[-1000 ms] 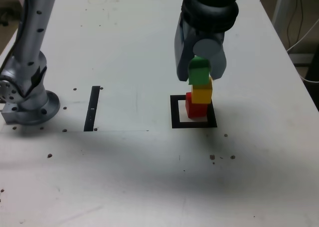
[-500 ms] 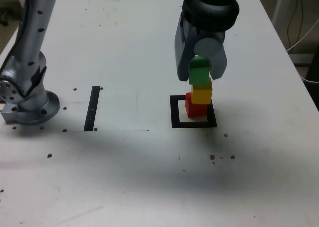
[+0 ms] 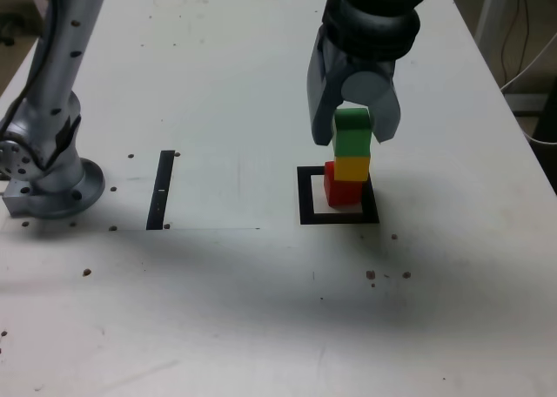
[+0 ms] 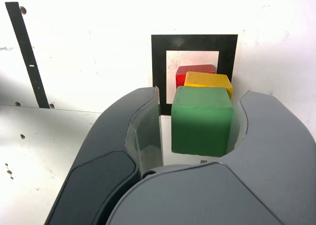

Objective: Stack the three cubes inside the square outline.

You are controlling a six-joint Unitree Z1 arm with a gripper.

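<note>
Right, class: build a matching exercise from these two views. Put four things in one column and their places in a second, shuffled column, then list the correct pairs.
Things
1. green cube
2. yellow cube
3. red cube
4. black strip

Places
A. bottom of the stack, inside the square outline
B. alone on the table, at the exterior view's left of the outline
C. top of the stack, between the jaws of the gripper
D. middle of the stack

Pairs: 1-C, 2-D, 3-A, 4-B

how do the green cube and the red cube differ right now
The green cube tops the stack, between the gripper jaws; the red cube is at the bottom, resting inside the square outline. Green shows fully in the wrist view; red is mostly hidden behind the yellow cube. Both look the same size.
</note>
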